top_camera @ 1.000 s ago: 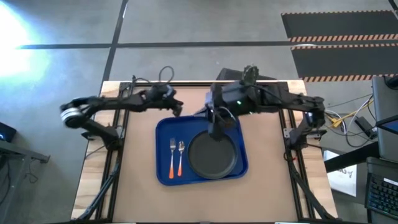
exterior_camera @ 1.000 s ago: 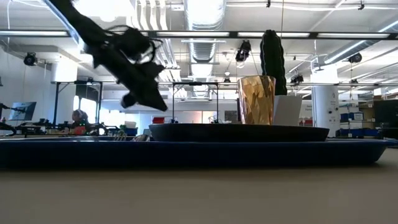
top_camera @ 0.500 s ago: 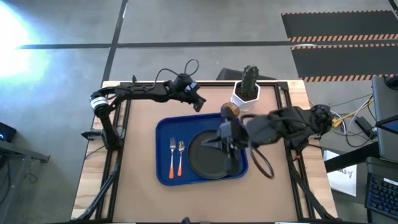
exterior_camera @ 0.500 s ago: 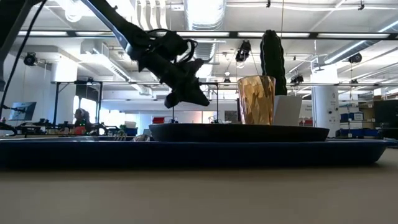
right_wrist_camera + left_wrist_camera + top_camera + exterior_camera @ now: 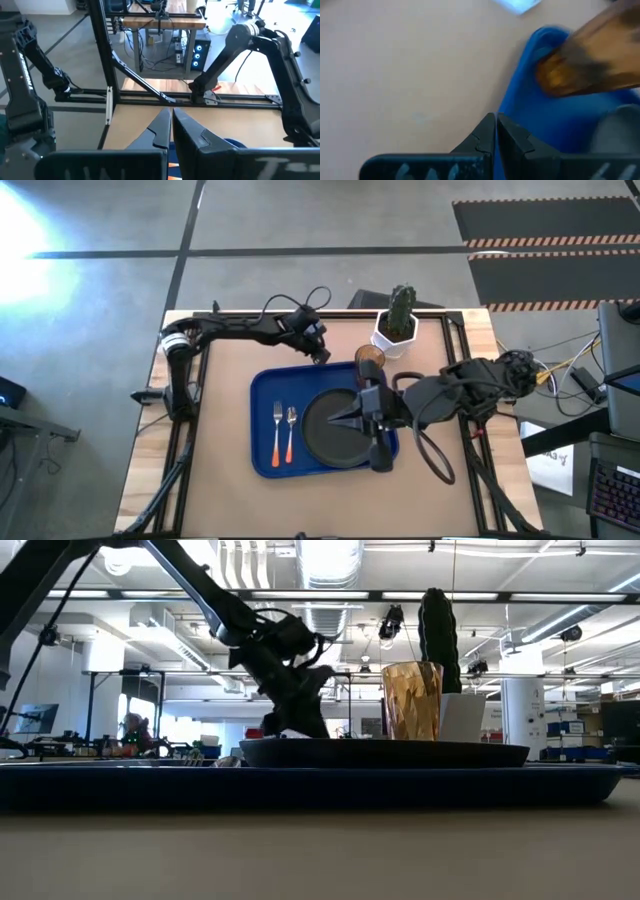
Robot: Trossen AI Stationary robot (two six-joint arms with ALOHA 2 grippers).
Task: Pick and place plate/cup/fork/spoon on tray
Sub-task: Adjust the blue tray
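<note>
Since half a second ago the left gripper (image 5: pixel 322 356) has slid further toward the tray's (image 5: pixel 262 390) far edge, now hanging just off the rim near the 12 o'clock side, and the right gripper (image 5: pixel 334 420) has drawn slightly back over the plate (image 5: pixel 340 435). Left fingers (image 5: pixel 485 137) are pressed together, nothing between them, as its wrist view shows, with the tray's blue corner and the blurred amber cup (image 5: pixel 570 75) just ahead. Right fingers (image 5: pixel 167 131) are likewise closed to a thin seam and empty, pointing toward 9 o'clock above the plate. On the table (image 5: pixel 220 440) the tray sits at the centre. The plate lies in the tray's 3 o'clock half. The fork (image 5: pixel 276 430) and spoon (image 5: pixel 291 431) lie side by side in the 9 o'clock half, handles toward 6 o'clock, the fork farther out; whether they touch cannot be told. The cup (image 5: pixel 370 360) stands on the tray, just inside its far right corner at about 1 o'clock, with a cactus pot (image 5: pixel 396 328) close behind it, further toward 1 o'clock. From table height the cup (image 5: pixel 411 700) rises behind the plate's rim (image 5: pixel 385 752), the cactus (image 5: pixel 438 625) behind it, and the left gripper (image 5: pixel 292 718) hangs low at about 10 o'clock from the cup.
</note>
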